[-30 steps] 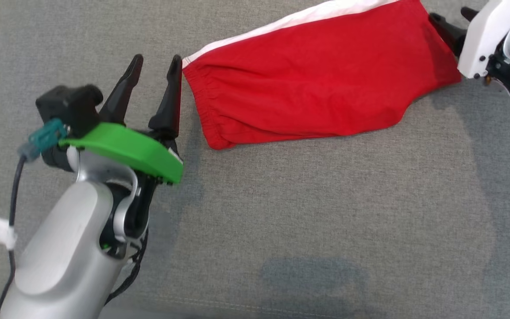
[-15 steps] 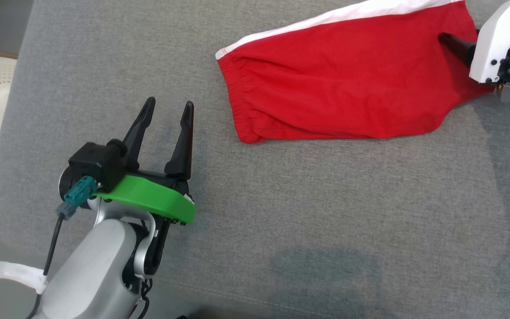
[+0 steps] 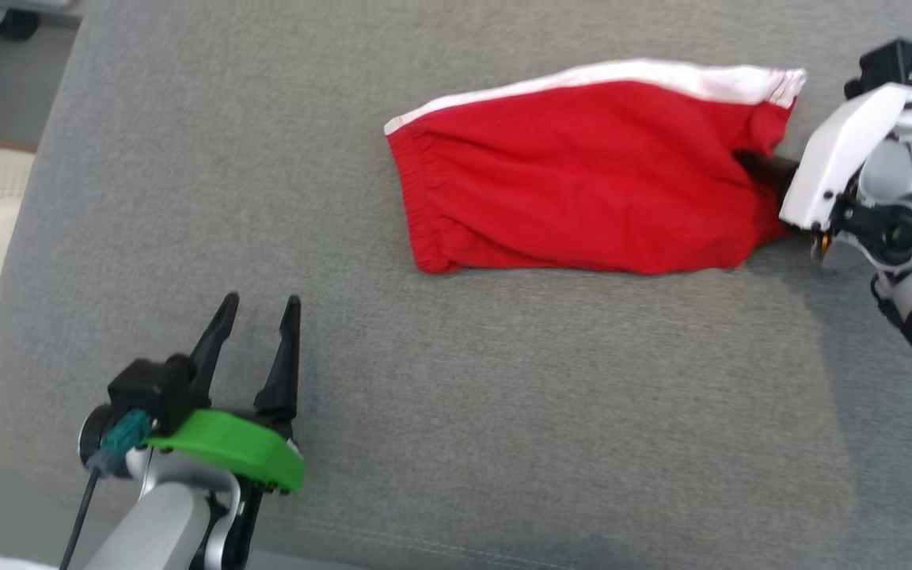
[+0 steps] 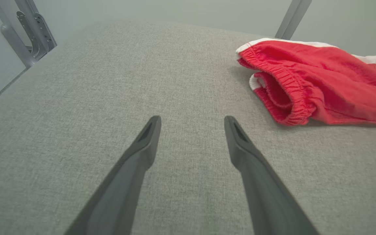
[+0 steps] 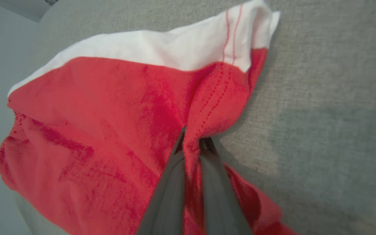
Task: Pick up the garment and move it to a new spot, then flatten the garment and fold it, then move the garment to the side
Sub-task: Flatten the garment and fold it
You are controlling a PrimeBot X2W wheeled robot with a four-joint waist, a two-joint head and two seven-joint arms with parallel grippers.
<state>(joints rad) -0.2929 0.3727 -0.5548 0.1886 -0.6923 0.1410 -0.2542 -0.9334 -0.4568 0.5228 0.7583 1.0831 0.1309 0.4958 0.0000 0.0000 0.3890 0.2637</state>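
Red garment (image 3: pixel 583 190) nipped by right pincer (image 5: pixel 193 143) — left pincer (image 3: pixel 260 301) gaping.

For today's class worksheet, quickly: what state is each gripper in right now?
Left gripper: open, empty, apart from the garment.
Right gripper: shut on the garment, pinching a fold at its end.

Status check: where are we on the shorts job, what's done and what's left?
Folding looks done: the red shorts lie doubled over and fairly flat on the grey surface. In hand: the right gripper is shut on the leg-hem end. The left gripper is open, apart from the cloth. Left: the move to the side, then release.
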